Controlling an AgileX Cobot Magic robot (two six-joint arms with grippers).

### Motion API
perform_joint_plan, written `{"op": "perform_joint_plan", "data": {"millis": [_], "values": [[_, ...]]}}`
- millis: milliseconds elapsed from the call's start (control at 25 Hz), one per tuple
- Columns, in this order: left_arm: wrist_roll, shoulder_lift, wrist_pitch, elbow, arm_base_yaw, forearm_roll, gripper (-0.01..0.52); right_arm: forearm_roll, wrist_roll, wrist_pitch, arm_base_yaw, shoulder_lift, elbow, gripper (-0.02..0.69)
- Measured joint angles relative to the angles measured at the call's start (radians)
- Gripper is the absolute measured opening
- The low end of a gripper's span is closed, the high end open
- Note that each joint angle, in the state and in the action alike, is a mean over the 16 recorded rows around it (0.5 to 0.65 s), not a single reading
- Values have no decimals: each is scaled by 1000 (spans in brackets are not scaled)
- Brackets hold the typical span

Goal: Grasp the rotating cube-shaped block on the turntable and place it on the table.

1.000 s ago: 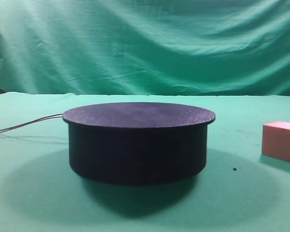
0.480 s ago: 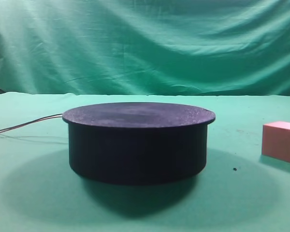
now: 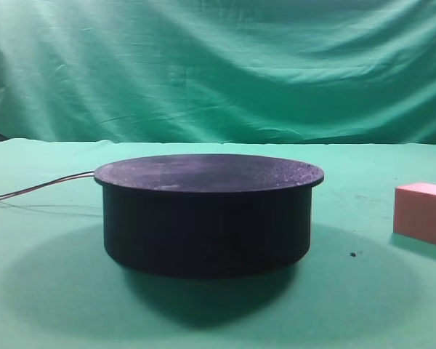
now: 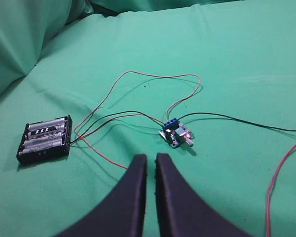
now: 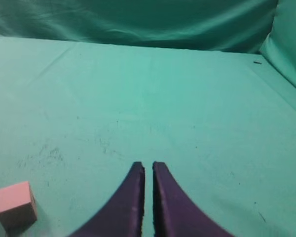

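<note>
The black turntable (image 3: pixel 207 214) stands in the middle of the green table (image 3: pixel 43 291), its flat top bare. The salmon cube-shaped block (image 3: pixel 421 212) rests on the cloth at the right edge of the exterior view, apart from the drum. It shows again at the lower left of the right wrist view as the block (image 5: pixel 16 204). My right gripper (image 5: pixel 148 166) is shut with nothing between its fingers, well to the right of the block. My left gripper (image 4: pixel 151 158) is also shut and holds nothing, hovering over cloth and wires. Neither gripper appears in the exterior view.
A black battery holder (image 4: pixel 44 138) and a small blue circuit board (image 4: pixel 176 134) lie on the cloth, joined by thin red and black wires (image 4: pixel 138 79). Wires (image 3: pixel 36 190) trail left from the drum. A green backdrop (image 3: pixel 218 65) hangs behind.
</note>
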Motion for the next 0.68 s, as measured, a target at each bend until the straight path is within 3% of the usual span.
{"op": "perform_joint_plan", "data": {"millis": [680], "values": [[0, 0, 0, 0, 0, 0, 0, 10, 2, 53, -9, -34, 33, 0]]}}
